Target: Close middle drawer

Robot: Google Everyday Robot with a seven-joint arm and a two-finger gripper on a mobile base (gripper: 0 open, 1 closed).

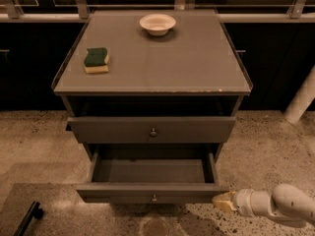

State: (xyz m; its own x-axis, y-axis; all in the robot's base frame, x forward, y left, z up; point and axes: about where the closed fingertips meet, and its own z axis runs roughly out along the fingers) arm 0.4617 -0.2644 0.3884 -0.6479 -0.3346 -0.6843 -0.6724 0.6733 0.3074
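The grey cabinet [152, 58] has its middle drawer [147, 171] pulled far out; it is a wide shallow grey box with a low front and a small round knob [154, 197]. Above it the taller-fronted top drawer [152, 128] stands slightly out. The lowest drawer is hidden under the open one. My gripper [222, 201], tan-tipped on a white arm [275, 205], comes in from the lower right. Its tip is at the right end of the middle drawer's front, touching it or very nearly.
A white bowl [157, 23] and a green-and-yellow sponge [96, 60] sit on the cabinet top. The floor is speckled stone. A dark bar-shaped object [27, 218] lies at the lower left. A white post [300, 102] stands at the right, and dark cabinets run behind.
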